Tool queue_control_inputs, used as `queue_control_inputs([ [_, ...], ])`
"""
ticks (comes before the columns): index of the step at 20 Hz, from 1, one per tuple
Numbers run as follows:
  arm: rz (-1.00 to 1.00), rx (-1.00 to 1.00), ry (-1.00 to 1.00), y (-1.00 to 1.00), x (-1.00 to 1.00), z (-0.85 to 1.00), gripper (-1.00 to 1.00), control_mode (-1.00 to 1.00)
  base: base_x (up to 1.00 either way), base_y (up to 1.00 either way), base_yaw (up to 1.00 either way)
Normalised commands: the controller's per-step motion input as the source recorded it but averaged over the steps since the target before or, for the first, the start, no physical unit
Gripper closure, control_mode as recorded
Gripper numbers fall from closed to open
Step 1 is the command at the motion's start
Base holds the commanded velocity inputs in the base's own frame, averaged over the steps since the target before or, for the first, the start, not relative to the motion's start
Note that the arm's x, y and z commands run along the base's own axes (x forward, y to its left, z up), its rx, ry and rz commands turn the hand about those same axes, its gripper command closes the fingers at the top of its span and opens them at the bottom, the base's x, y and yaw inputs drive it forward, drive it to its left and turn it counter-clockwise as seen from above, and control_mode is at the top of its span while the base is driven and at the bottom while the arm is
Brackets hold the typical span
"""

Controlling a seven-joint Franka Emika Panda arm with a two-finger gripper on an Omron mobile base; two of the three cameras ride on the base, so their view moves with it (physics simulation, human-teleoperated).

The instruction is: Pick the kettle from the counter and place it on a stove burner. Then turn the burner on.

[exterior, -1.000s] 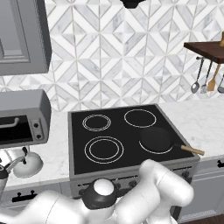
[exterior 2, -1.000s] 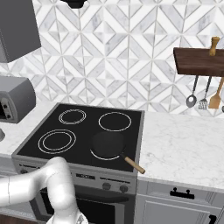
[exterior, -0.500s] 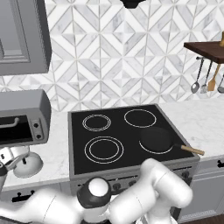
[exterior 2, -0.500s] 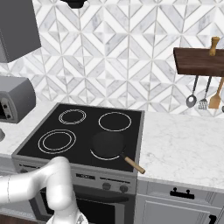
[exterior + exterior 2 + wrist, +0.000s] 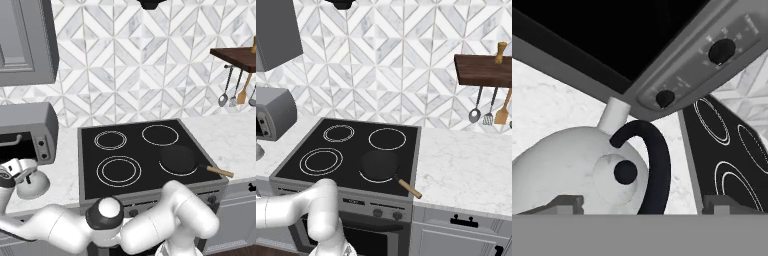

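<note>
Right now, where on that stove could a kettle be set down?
Three ringed burners lie bare: the big double ring at front left, and the two rear circles. The front right one is taken by the pan.

glossy white-grey kettle point(image 5: 567, 170) with dark handle, white grey-veined marble counter point(image 5: 227, 137), black cooktop point(image 5: 145, 150) with white rings
</note>
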Motion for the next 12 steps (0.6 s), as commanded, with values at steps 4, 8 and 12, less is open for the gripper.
queue_control_inputs([
  [4,-0.03,0.14,0.03,0.01,0.19,-0.20,-1.00,-1.00,0.00,0.00,0.00],
  [8,0.00,0.09,0.00,-0.19,0.00,-0.24,1.00,-1.00,0.00,0.00,0.00],
  [12,0.00,0.00,0.00,-0.02,0.00,0.00,1.00,-1.00,0.00,0.00,0.00],
])
